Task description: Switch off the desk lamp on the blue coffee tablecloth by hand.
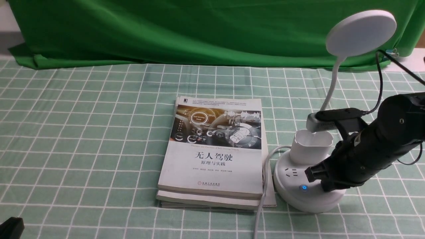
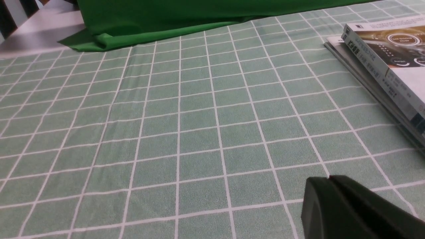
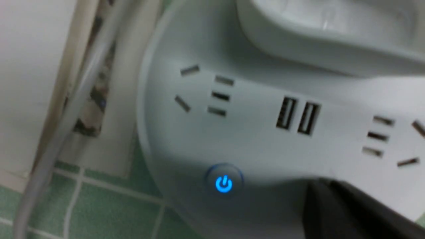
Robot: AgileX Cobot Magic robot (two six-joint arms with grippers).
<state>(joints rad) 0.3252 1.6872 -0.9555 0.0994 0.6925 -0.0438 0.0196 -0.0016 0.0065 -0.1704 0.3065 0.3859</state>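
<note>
desk lamp on pale-green grid tablecloth right of book titled 无人驾驶 原理与实践, blue power button lit, right gripper at base, jaws shut, left gripper pinched closed.

Stack of paperback books — lying flat, spines to the left. The top cover is white, with a car-cockpit photograph above the black Chinese title 无人驾驶, and the lower volumes jut out slightly beneath it.

Dark green backdrop drape — hung across the far side, its hem bunched in folds at the left end.

Bare white tabletop shows behind the drape's right end.
</note>
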